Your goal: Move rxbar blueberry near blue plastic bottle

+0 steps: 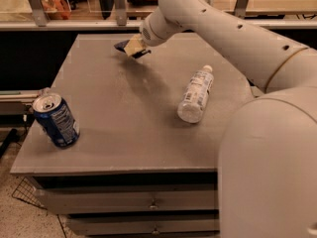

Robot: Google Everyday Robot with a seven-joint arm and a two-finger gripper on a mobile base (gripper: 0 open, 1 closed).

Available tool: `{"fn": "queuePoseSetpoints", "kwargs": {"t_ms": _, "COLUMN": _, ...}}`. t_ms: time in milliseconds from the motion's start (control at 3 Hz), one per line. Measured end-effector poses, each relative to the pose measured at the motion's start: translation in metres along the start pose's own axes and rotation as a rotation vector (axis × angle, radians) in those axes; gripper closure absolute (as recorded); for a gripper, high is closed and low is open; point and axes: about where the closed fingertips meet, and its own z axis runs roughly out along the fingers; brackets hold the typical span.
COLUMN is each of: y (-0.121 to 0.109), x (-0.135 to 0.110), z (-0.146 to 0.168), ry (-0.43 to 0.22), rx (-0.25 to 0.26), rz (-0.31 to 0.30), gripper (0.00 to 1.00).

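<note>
- The gripper (134, 48) hung over the far part of the table (124, 133), well apart from the blue plastic bottle (196, 93) and beyond its capped end, toward the camera's left. Its fingers were pinched narrow on the rxbar blueberry (123, 45).
- The bar was in that pinch, seemingly clear of the tabletop. Its dark navy end stuck out of the fingers on the side away from the bottle.
- The bottle lay on its side with its white cap pointing to the back of the table. Bare tabletop lay all round it.
- A blue soda can (56, 120) stood upright near the front edge, well apart from the bottle on the camera's left.
- In my judgement the bar would be light, flat and a little bendy, with a slick wrapper that could slide in a weak pinch. A hold across its short width near the middle would suit it best.
- The bottle looked light and able to roll, so the bar should be set down beside it without nudging it.
</note>
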Motion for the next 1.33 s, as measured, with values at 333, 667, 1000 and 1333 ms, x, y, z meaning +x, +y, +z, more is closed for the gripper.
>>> {"fn": "queuePoseSetpoints", "kwargs": {"t_ms": 333, "y": -0.043, "x": 0.009, "z": -0.064, "ry": -0.069, "rx": 0.06, "rz": -0.028, "gripper": 1.0}}
{"fn": "queuePoseSetpoints", "kwargs": {"t_ms": 667, "y": -0.079, "x": 0.036, "z": -0.112, "ry": -0.093, "rx": 0.111, "rz": -0.031, "gripper": 1.0}}
{"fn": "queuePoseSetpoints", "kwargs": {"t_ms": 1000, "y": -0.129, "x": 0.094, "z": -0.173, "ry": -0.107, "rx": 0.179, "rz": 0.002, "gripper": 1.0}}
{"fn": "queuePoseSetpoints", "kwargs": {"t_ms": 1333, "y": -0.161, "x": 0.143, "z": -0.22, "ry": -0.105, "rx": 0.225, "rz": 0.031, "gripper": 1.0}}
